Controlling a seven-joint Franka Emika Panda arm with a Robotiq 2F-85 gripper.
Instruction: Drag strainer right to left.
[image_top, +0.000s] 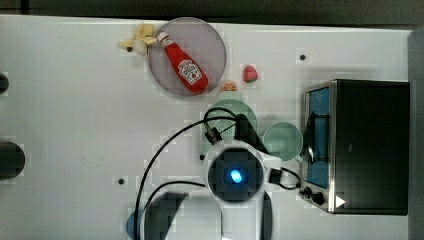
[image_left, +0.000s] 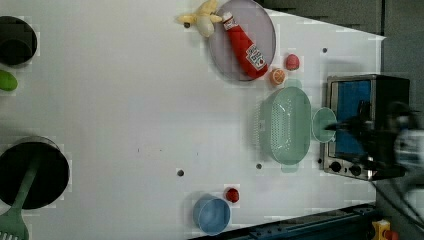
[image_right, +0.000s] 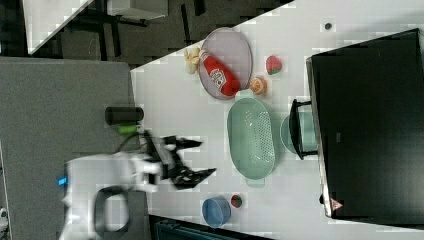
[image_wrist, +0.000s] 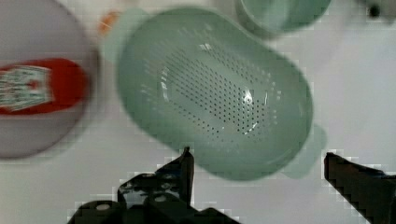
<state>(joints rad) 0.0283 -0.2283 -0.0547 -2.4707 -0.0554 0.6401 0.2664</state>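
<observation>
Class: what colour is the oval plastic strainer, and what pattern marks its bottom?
Pale sage-green oval plastic strainer, bottom dotted with small holes; clearest in wrist view.

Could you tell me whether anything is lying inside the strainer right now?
Nothing: the strainer shows only its bare perforated bottom. What lies beneath it is hidden.

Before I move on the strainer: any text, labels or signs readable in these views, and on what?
Nothing can be read as words.
Ketchup bottle on the plate: white label with print, too blurred to read.
Toaster oven: a red-edged triangle warning sticker, symbol too small to tell.
Strainer: no markings.
</observation>
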